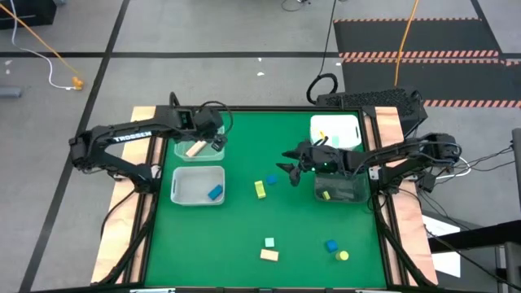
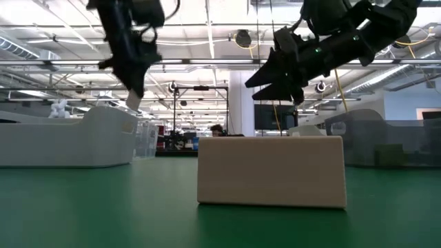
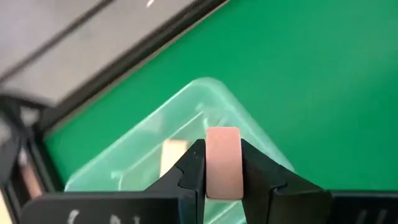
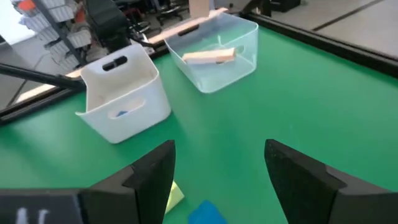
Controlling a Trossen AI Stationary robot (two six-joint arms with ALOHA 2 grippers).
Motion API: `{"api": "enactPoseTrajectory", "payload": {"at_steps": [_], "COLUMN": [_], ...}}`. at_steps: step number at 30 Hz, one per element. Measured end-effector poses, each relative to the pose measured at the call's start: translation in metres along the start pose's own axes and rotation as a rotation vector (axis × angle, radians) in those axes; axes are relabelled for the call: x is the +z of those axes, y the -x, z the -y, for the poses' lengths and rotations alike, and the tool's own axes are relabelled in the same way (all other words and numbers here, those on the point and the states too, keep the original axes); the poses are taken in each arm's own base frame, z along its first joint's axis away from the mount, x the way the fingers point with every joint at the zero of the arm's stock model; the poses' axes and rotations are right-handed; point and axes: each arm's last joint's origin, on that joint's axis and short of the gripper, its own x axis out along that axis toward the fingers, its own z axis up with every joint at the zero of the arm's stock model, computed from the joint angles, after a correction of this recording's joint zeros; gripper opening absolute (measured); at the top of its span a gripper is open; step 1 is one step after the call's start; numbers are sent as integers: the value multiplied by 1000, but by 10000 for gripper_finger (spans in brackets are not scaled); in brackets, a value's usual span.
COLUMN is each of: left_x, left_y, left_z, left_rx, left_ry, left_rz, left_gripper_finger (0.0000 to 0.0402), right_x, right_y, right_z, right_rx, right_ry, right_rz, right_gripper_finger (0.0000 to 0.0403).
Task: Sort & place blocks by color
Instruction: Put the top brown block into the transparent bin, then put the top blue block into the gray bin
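Wood block (image 3: 223,163), smooth and rectangular, is sitting clenched in my left end effector (image 3: 223,177) over a clear bin (image 3: 155,143); my right end effector (image 4: 217,171) is hanging released above the green bench (image 1: 277,220).

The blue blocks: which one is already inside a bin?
The blue block in the white bin on the left. The other two lie on the green table: one mid-table, one near the front edge.

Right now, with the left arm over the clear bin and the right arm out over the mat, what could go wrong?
The left gripper pinches a tan block above the clear bin, close to its rim; released off-centre, it may clip the wall and bounce out. The right gripper hangs open above the blue block with a yellow block right beside it; lowering could nudge or catch both.
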Motion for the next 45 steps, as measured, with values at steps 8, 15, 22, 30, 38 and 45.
{"api": "enactPoseTrajectory", "payload": {"at_steps": [8,15,22,30,38,45], "left_x": [-26,-39,-39,-39,-30,-26], "left_y": [-52,-62,-62,-62,-56,-50], "left_z": [-17,-18,-18,-18,-16,-11], "left_rx": [12,27,29,28,-3,-64], "left_ry": [188,218,261,268,276,267], "left_rz": [-45,-72,-71,-72,-50,-55], "left_gripper_finger": [65,69,114,180,226,236], "right_x": [1,1,-16,-24,-29,-41], "right_y": [0,-1,-14,-32,-50,-66], "right_z": [-6,-7,-3,-7,-10,-2], "right_rx": [17,7,-12,30,91,160], "right_ry": [120,199,232,260,380,356], "right_rz": [-10,-43,-119,-182,-246,-272], "right_gripper_finger": [238,238,238,238,238,238]}}
